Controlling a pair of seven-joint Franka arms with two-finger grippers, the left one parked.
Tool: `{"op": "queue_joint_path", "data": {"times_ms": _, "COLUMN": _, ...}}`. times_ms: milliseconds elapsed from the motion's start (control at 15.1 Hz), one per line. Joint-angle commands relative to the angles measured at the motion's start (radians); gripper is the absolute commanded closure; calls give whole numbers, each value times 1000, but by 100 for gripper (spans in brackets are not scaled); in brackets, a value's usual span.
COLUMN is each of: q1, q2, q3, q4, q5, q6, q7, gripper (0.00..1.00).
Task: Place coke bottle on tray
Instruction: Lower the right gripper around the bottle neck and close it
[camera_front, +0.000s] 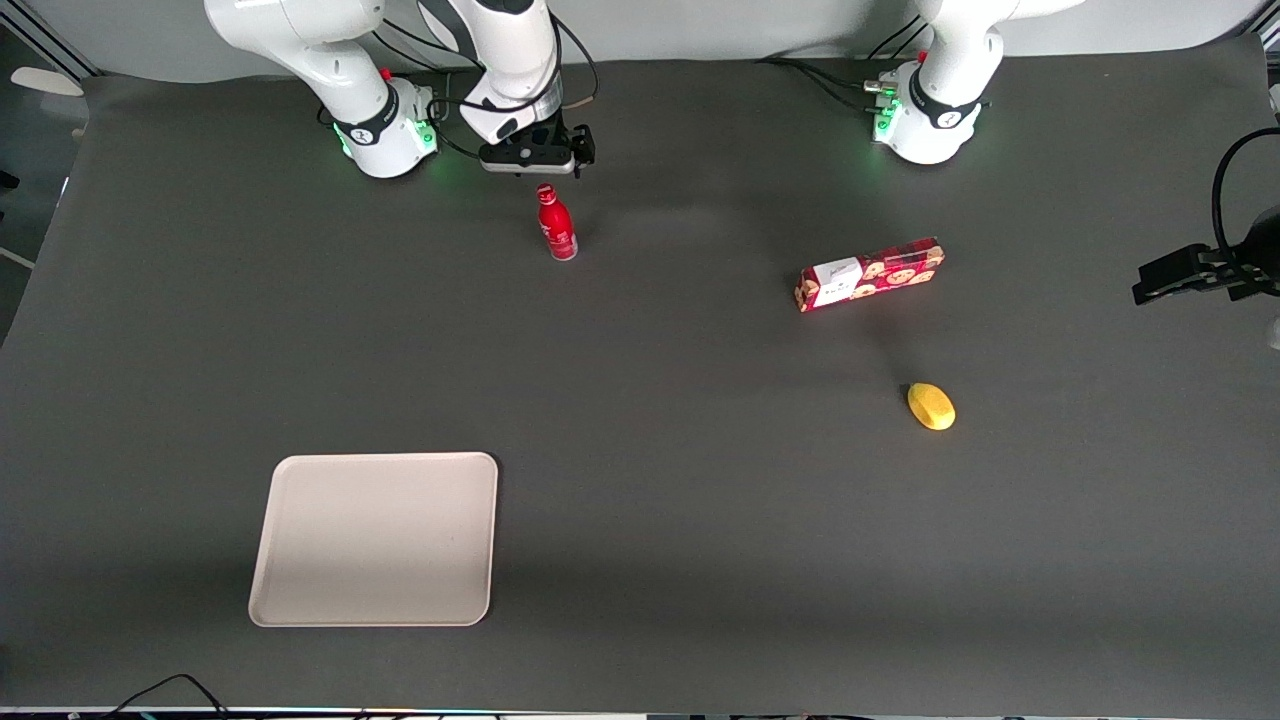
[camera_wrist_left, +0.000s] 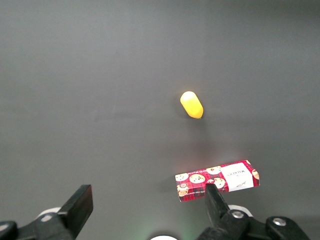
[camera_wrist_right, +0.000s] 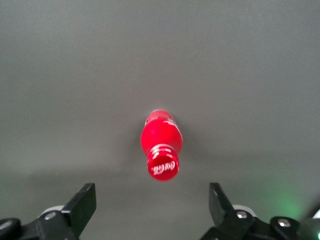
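end effector (camera_wrist_right: 149, 210) spread, above coke bottle (camera_front: 556, 224) | tray (camera_front: 300, 600) well apart

A dark grey mat (camera_front: 650, 420) covers the whole table, evenly lit.

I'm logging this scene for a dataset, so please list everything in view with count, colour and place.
coke bottle: one, red with red cap, standing upright on the table, farther from the front camera than the tray.
tray: one, beige, flat on the table, nearest the front camera, bare.
cookie box: one, red with a white label, lying toward the parked arm's end of the table.
yellow object: one, rounded, nearer the front camera than the cookie box.
table: one, dark grey.
gripper: two, black, open, one above the coke bottle and slightly farther from the front camera, the other on the parked arm, both holding nothing.
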Motion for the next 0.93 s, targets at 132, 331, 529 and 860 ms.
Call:
{"op": "queue_joint_path", "data": {"times_ms": 132, "q1": -5, "q2": -24, "q3": 29, "q4": -62, "q5": 23, "q6": 76, "q7": 11, "gripper": 10}}
{"op": "queue_joint_path", "data": {"times_ms": 331, "q1": -8, "q2": -28, "q3": 38, "q4": -67, "q5": 23, "q6": 94, "q7": 11, "gripper": 16}}
{"op": "queue_joint_path", "data": {"times_ms": 529, "q1": -12, "q2": -24, "q3": 38, "q4": -67, "q5": 22, "q6": 111, "q7": 11, "gripper": 24}}
{"op": "queue_joint_path", "data": {"times_ms": 860, "q1": -15, "q2": -31, "q3": 38, "q4": -70, "q5": 0, "q6": 125, "q7": 8, "gripper": 35}}
